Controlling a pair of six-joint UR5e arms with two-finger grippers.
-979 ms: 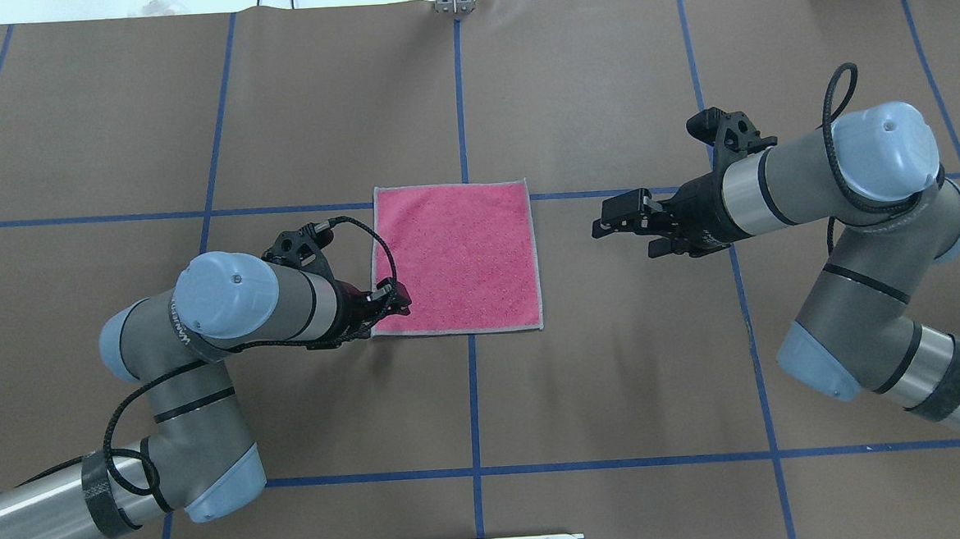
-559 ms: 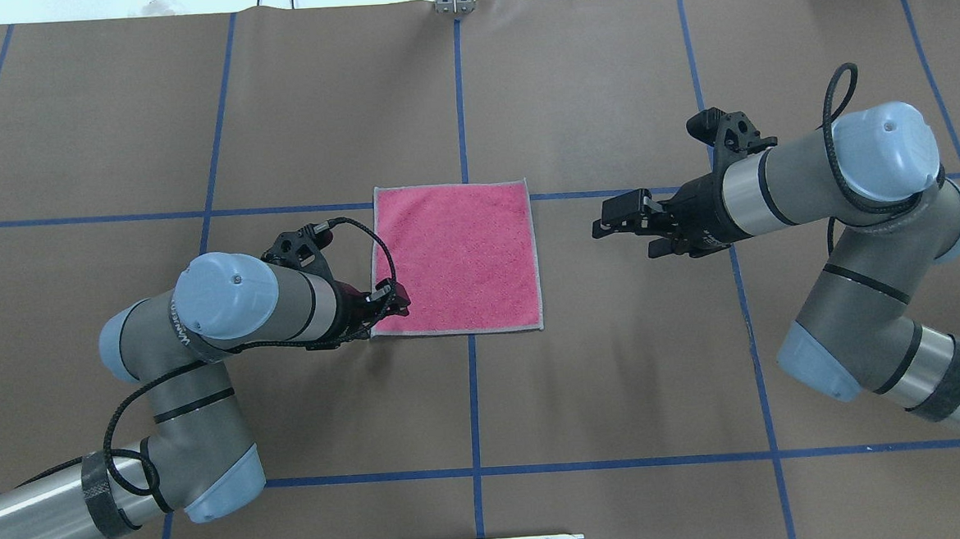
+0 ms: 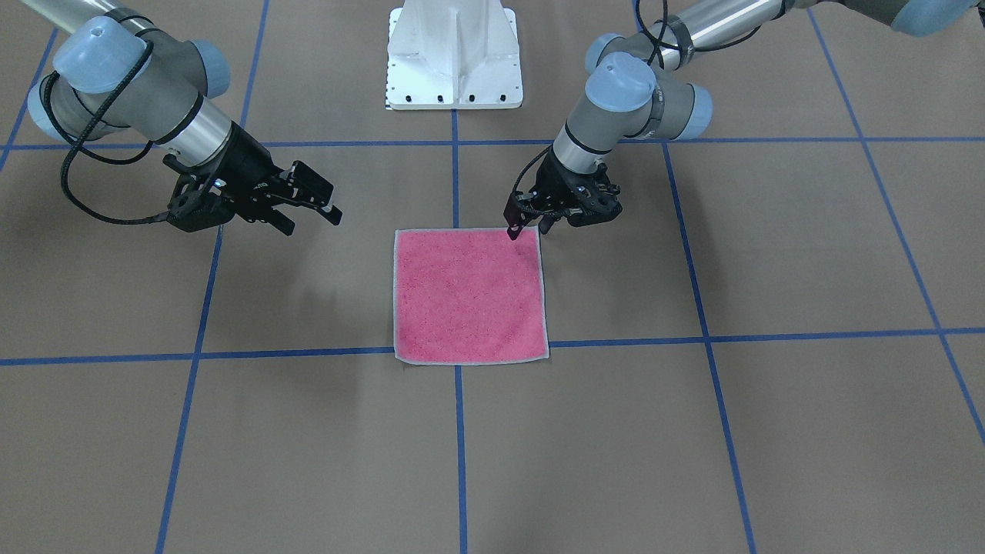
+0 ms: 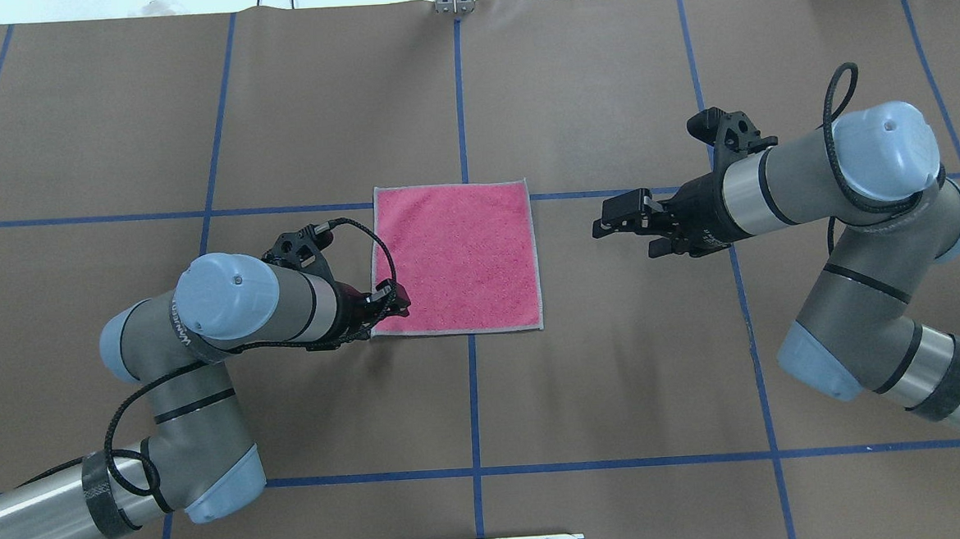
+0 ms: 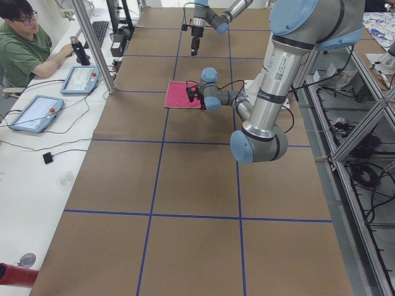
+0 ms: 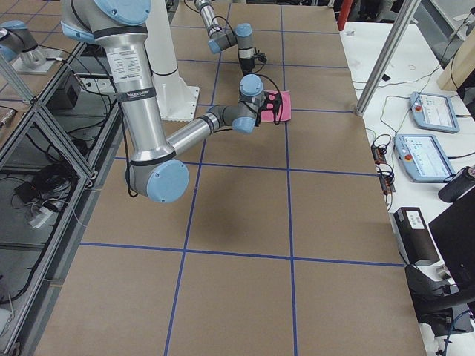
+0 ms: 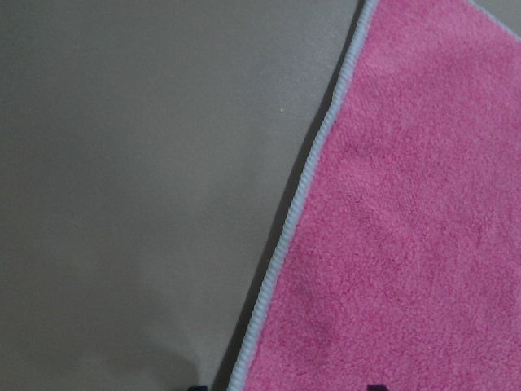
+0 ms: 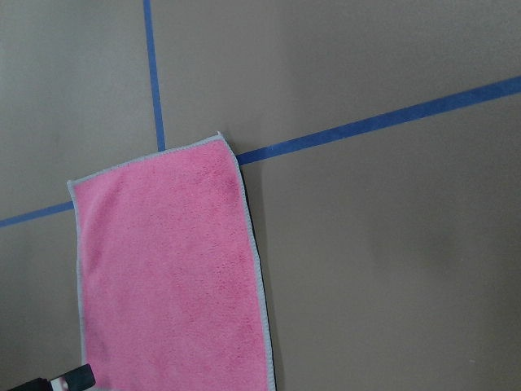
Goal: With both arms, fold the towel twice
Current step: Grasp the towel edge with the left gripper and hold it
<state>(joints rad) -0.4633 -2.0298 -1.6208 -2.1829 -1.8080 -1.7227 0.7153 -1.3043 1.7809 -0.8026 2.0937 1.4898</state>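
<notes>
Fold 1 of 2 not yet begun: towel lies flat; left gripper, jaws spread at its near corner, must pinch; right gripper, spread and well apart, must approach.

Overhead and front cameras face each other, both seeing the towel centrally.

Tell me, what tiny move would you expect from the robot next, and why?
Probably the left gripper closing on the corner of the towel. The towel lies flat, pink side up. That gripper sits low at the corner nearest it, with the stitched edge between its parted jaws and nothing pinched yet. The right gripper hangs open, clear of the cloth.
</notes>
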